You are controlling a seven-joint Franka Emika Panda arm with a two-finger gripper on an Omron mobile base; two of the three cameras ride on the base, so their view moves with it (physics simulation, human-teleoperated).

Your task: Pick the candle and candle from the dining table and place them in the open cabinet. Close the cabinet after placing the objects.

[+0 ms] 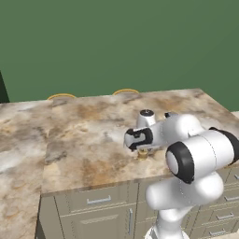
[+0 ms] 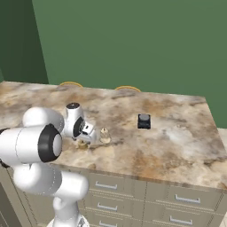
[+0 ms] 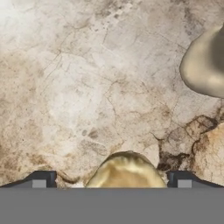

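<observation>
Both candles stand on the table (image 2: pixel 177 133), none stowed: tool (image 3: pixel 111 179) spread wide, straddling the golden candle (image 3: pixel 126 171), cream candle (image 3: pixel 205 65) at 2 o'clock; cabinet work outstanding.

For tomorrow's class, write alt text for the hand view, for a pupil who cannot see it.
The squat golden-brown candle sits between the open gripper's two dark fingertips, on the brown-beige marbled stone table. The wide base of the pale cream candle shows at the upper right edge.
</observation>
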